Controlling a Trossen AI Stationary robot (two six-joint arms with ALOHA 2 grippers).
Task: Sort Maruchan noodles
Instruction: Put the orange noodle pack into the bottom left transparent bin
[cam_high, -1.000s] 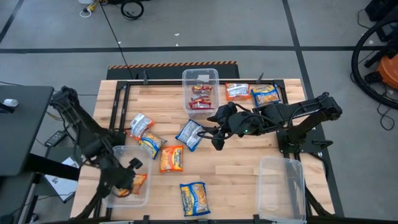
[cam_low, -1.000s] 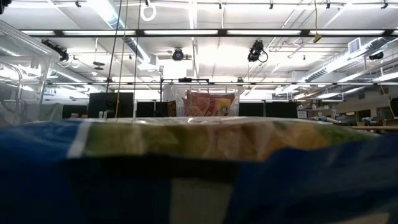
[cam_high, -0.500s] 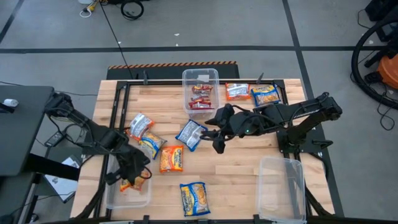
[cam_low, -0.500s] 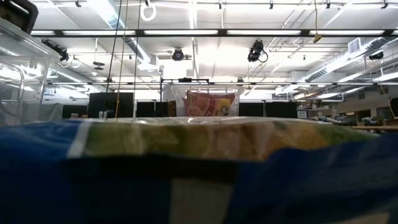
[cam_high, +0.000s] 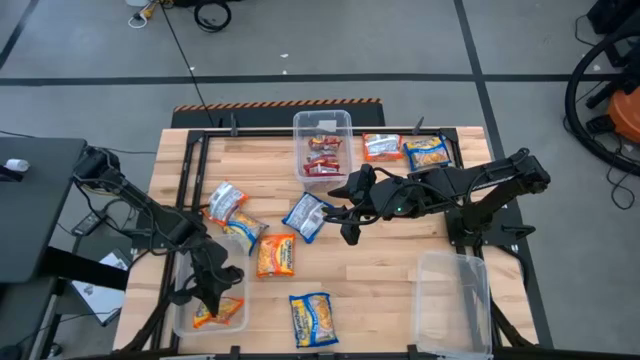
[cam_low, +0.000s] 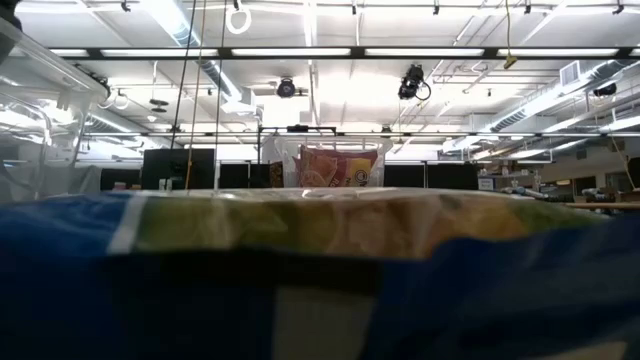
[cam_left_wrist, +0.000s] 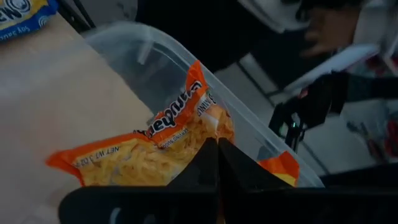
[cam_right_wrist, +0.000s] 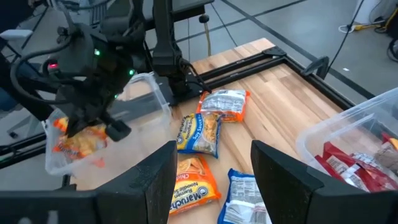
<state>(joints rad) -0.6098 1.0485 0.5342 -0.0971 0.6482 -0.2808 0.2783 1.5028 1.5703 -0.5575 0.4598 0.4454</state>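
Orange "Maruchan" packet (cam_left_wrist: 149, 149) beneath the closed left tool (cam_left_wrist: 217, 163); right tool (cam_right_wrist: 211, 163) apart.

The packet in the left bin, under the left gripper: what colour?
Orange packet, lying in the left bin; clearest in the left wrist view.

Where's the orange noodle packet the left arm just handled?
In the high view, the orange packet lies inside the clear bin at the table's near-left corner, directly under the left gripper.

3 clear bins (cam_high: 322, 126). Loose packets on table: 3 orange (cam_high: 276, 255), 3 blue-yellow (cam_high: 313, 319), 1 silver-blue (cam_high: 305, 216). Red ones (cam_high: 322, 167) in far bin: maybe 3, overlapping.
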